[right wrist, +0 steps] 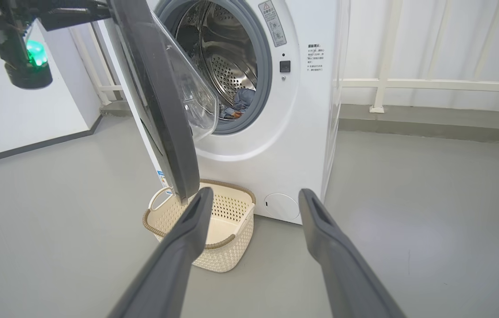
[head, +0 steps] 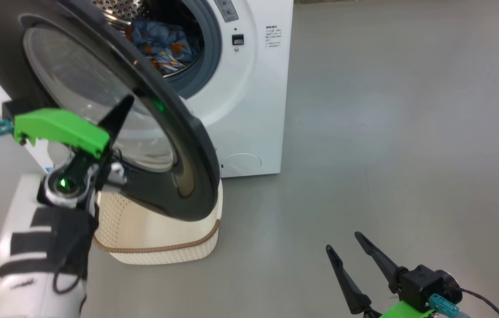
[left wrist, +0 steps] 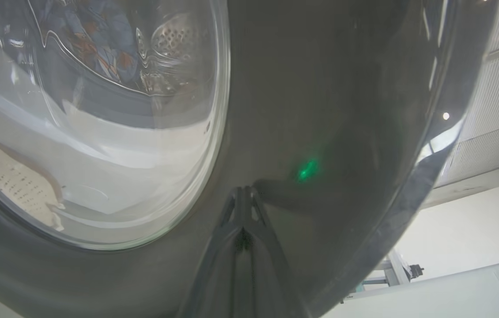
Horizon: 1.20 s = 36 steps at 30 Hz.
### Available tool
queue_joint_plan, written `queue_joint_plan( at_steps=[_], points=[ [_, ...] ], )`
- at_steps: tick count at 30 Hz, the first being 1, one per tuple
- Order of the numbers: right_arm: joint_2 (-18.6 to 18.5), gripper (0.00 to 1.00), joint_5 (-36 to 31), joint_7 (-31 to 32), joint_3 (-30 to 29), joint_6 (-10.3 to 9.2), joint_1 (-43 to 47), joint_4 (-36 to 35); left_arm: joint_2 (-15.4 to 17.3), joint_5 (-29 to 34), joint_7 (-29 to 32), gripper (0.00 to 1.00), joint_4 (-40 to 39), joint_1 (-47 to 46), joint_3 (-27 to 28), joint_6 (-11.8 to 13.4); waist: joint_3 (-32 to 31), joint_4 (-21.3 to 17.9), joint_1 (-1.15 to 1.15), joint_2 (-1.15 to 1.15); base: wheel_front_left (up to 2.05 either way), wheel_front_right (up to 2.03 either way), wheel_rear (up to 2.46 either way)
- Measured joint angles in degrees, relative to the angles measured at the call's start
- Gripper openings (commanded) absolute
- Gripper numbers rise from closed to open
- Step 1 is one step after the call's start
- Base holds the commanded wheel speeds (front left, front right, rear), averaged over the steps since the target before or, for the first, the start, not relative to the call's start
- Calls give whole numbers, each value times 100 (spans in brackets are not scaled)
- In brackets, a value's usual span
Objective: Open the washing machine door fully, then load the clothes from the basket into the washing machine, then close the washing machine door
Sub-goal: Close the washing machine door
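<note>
- The washing machine point(head: 249, 110) is standing on the grey floor point(head: 386, 132), and its round opening is facing the robot with the steel drum showing inside.
- The washing machine door point(head: 183, 145) is standing partly open. It is hanging out from the side of the opening on the robot's left, and its lower edge is reaching over the basket.
- The clothes point(head: 163, 44) are lying inside the drum as a blue bundle with orange-brown print, low down and close to the grey gasket.
- The basket point(head: 156, 229) is sitting on the floor just in front of the machine, under the lower part of the door.
- The left gripper point(head: 126, 104) is reaching up to the outer face of the door. Its jaws are pressing together, closed, with nothing between them, and their tips are touching the glossy black ring just beside the glass window.
- A green light is glowing on the left wrist and is reflecting as a green spot on the black door.
- The right gripper point(head: 343, 241) is hovering well above the bare floor, well apart from the door and the basket. Its jaws are standing wide open, holding nothing and pointing toward the machine.
</note>
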Motion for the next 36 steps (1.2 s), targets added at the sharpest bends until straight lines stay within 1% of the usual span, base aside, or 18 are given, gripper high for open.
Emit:
queue_joint_plan(
  at_steps=[4, 9, 13, 14, 15, 18, 19, 21, 23, 26, 32, 34, 36],
  points=[
    [19, 100, 0, 1, -60, 0, 119, -12, 215, 149, -131, 0, -290, 444, -282, 1, -64, 55, 0, 0, 0, 0, 0],
    [34, 100, -1, 1, -116, 0, 249, -20, 503, 487, -500, 0, -970, 1002, -654, 1, -144, 143, 0, 0, 0, 0, 0],
    [36, 100, -1, 1, -232, 0, 258, -60, 813, 1181, -1141, 0, -1597, 1548, -1081, 0, -195, 216, 0, 0, 0, 0, 0],
    [36, 100, -8, 1, -265, 0, 261, -74, 884, 1367, -1326, 4, -1737, 1709, -1168, 0, -205, 236, 0, 0, 0, 0, 0],
    [37, 100, -10, 1, -293, 0, 275, -94, 947, 1525, -1510, 15, -1869, 1869, -1249, 0, -211, 255, 0, 0, 0, 0, 0],
    [40, 100, -13, 1, -355, 0, 392, -129, 1156, 2245, -2119, 92, -2075, 2280, -1511, 18, -212, 308, 0, 0, 0, 0, 0],
    [40, 100, -21, 1, -371, 0, 419, -129, 1217, 2504, -2326, 100, -2113, 2395, -1593, 75, -209, 326, 0, 0, 0, 0, 0],
    [40, 100, -35, 1, -393, 0, 445, -131, 1256, 2833, -2654, 100, -2154, 2582, -1696, 187, -203, 359, 0, 0, 0, 0, 0],
    [38, 100, -35, 1, -410, 0, 459, -138, 1225, 3039, -2966, 100, -2183, 2738, -1769, 336, -201, 388, 0, 0, 0, 0, 0],
    [40, 100, -40, 1, -449, 0, 459, -168, 1192, 3334, -3189, 100, -2224, 2986, -1903, 439, -216, 416, 0, 0, 0, 0, 0],
    [41, 100, -46, 1, -523, 0, 464, -219, 1176, 3918, -3377, 100, -2231, 3526, -1957, 720, -232, 444, 0, 0, 0, 0, 0],
    [42, 100, -52, 1, -564, 0, 470, -229, 1146, 4039, -3378, 100, -2238, 3700, -1895, 789, -237, 445, 0, 0, 0, 0, 0],
    [52, 100, -52, 1, -615, 0, 493, -244, 1062, 4195, -3378, 100, -2352, 3908, -1704, 836, -243, 448, 0, 0, 0, 0, 0]
  ],
)
